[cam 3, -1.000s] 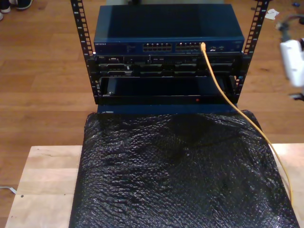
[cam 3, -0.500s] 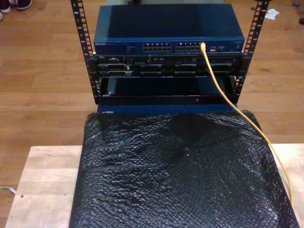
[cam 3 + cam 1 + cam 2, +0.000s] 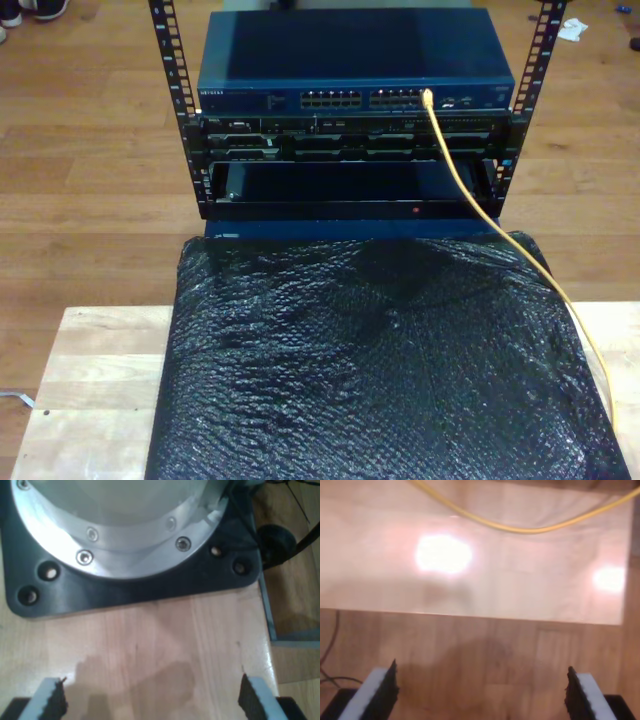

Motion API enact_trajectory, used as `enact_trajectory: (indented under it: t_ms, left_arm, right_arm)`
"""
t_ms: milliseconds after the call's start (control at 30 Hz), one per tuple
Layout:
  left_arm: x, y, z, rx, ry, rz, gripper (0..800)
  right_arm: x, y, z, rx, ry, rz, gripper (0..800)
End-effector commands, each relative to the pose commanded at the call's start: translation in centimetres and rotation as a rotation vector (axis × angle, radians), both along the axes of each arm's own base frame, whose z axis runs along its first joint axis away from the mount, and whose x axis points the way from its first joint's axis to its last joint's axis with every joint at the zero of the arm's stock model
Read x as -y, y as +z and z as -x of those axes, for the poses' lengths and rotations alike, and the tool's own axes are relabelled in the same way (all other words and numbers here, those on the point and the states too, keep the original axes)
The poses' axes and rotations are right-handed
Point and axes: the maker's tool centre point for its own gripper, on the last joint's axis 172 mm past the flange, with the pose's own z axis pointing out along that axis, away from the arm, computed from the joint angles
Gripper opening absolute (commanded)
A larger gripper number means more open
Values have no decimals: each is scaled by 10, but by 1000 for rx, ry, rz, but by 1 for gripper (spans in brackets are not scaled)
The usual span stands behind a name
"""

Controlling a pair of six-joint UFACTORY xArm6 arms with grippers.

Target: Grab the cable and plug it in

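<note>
My first end effector [image 3: 150, 700] is spread wide and empty above the wooden surface [image 3: 165, 650]. My second end effector [image 3: 480, 690] is equally wide and empty; the cable [image 3: 520, 528] lies well beyond its fingertips, its far end plugged into the blue switch [image 3: 355, 98].

Lab or workshop: rack-mounted network switch [image 3: 355, 97] in open rack [image 3: 176, 100], wooden workbench [image 3: 95, 390].

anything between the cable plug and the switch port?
Nothing visible: in the exterior view the cable already runs up from the black wrap into a port on the blue switch, with no obstruction on its path.
</note>
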Motion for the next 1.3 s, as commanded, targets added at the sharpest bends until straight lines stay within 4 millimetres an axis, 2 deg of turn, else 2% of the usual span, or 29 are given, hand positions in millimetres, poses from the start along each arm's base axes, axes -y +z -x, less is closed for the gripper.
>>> enact_trajectory:
  t_ms: [133,367,500,733,1067,1300]
  left_arm:
    - [0,0,0,0,-2,0,800]
    - [0,0,0,0,0,0,800]
    - [0,0,0,0,-2,0,800]
    - [0,0,0,0,-2,0,800]
    - [0,0,0,0,0,0,800]
    - [0,0,0,0,-2,0,800]
  right_arm:
    - [4,-12,43,-81,5,-15,792]
    - [0,-29,98,-125,32,-3,792]
    - [-3,-34,122,-106,42,3,793]
    - [-14,-55,170,-141,68,-14,793]
    - [-47,-84,197,-135,38,-62,793]
    - [-58,-107,204,-135,6,-50,793]
